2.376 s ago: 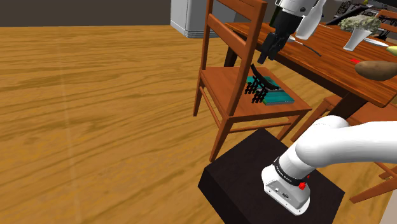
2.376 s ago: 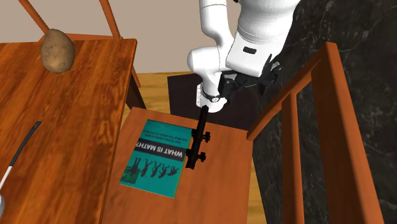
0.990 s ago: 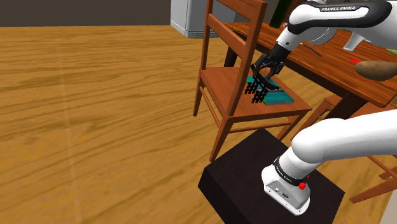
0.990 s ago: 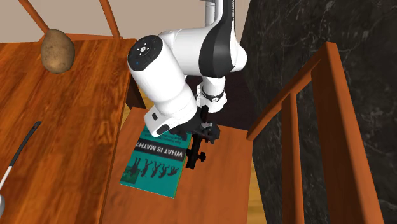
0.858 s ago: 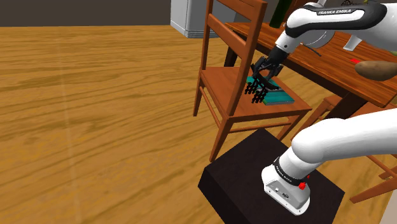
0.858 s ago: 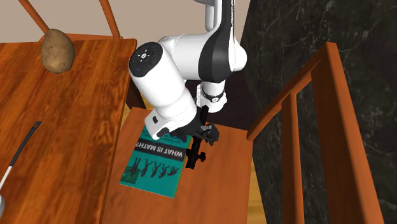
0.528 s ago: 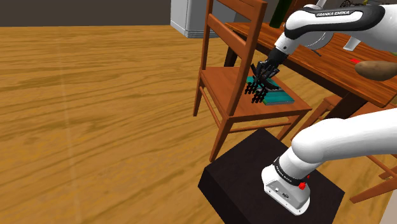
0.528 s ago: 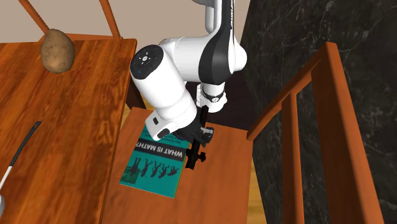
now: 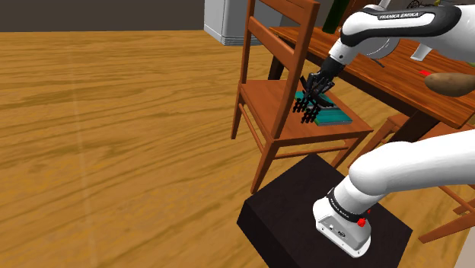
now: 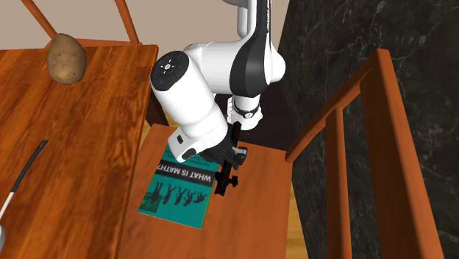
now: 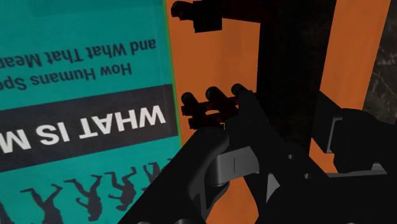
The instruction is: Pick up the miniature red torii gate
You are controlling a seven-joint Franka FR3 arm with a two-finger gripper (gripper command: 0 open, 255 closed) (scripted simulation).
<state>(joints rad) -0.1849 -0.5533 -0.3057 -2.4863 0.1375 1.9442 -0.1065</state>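
Observation:
The miniature torii gate (image 9: 306, 107) is drawn dark, almost black. It stands upright on the wooden chair seat (image 9: 270, 103), along the edge of a teal book (image 9: 333, 116). My gripper (image 9: 314, 89) reaches down onto the gate's long beam, around its middle. In the wrist view the gate's long beam (image 11: 289, 57) runs between the two black fingers (image 11: 219, 162), which press on it from both sides, so the gripper (image 11: 289, 124) is shut on it. In the second exterior view the gate (image 10: 226, 181) still rests on the seat (image 10: 254, 213) below the gripper (image 10: 232, 154).
The teal book (image 10: 180, 187) reads "WHAT IS MATH?". The chair's backrest (image 10: 346, 132) rises close beside the gripper. A wooden table (image 10: 73, 147) borders the chair, with a potato (image 10: 66, 59) and a utensil on it. The black stand (image 9: 304, 213) sits near the chair.
Over the last second the gripper settled slightly lower onto the gate and its fingers drew together around the beam. Since half a second ago nothing has moved; the gate stays on the seat.

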